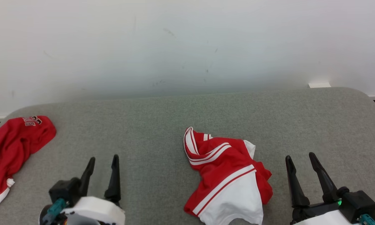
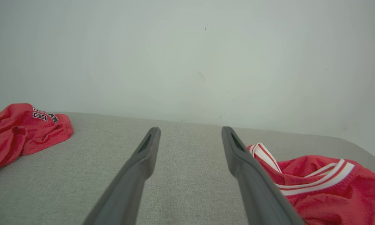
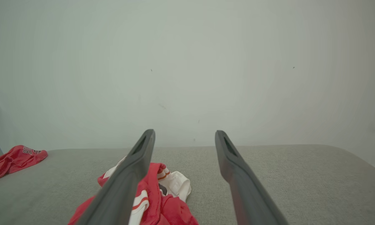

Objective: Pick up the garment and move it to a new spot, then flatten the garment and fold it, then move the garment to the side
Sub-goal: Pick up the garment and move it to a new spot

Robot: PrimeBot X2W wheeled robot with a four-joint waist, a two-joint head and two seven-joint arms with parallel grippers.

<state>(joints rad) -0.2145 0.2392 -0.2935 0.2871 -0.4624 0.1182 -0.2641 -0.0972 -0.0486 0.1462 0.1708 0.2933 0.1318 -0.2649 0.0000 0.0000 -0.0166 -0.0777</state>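
A crumpled red and white garment (image 1: 228,175) with striped trim lies on the grey padded surface (image 1: 162,118), near its front edge and right of the middle. My left gripper (image 1: 104,157) stands open at the lower left, well to the left of that garment, with nothing between its fingers. My right gripper (image 1: 300,155) is open too, just right of the garment and apart from it. In the left wrist view the garment (image 2: 328,187) lies beside the right finger of the open gripper (image 2: 190,128). In the right wrist view it (image 3: 156,200) is partly hidden behind the left finger of the open gripper (image 3: 184,131).
A second red garment (image 1: 15,147) with lettering lies bunched at the far left edge, also in the left wrist view (image 2: 18,131) and the right wrist view (image 3: 12,159). A pale wall (image 1: 187,47) rises right behind the surface. The surface's right corner is rounded.
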